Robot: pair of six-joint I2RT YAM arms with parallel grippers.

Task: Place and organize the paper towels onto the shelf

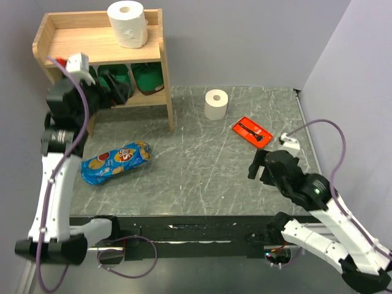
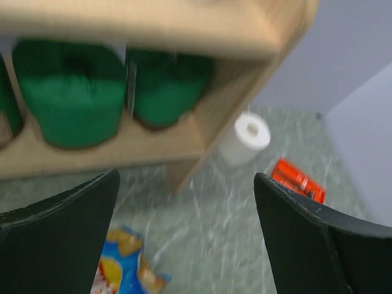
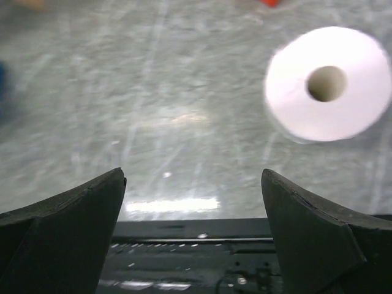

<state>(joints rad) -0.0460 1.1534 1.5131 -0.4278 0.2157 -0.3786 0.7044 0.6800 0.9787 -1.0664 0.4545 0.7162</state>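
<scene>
The left gripper (image 2: 187, 177) and right gripper (image 3: 193, 174) are wide open, holding nothing. A white paper towel roll (image 1: 216, 104) stands on the table (image 1: 202, 165) near the shelf (image 1: 79, 37). It looks light and squishy, so pinch its sides gently.

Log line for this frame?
left pincer open by green items | right pincer open | top roll on shelf | loose roll on table

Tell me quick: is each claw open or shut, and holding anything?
Left claw: open, holding nothing.
Right claw: open, holding nothing.
</scene>
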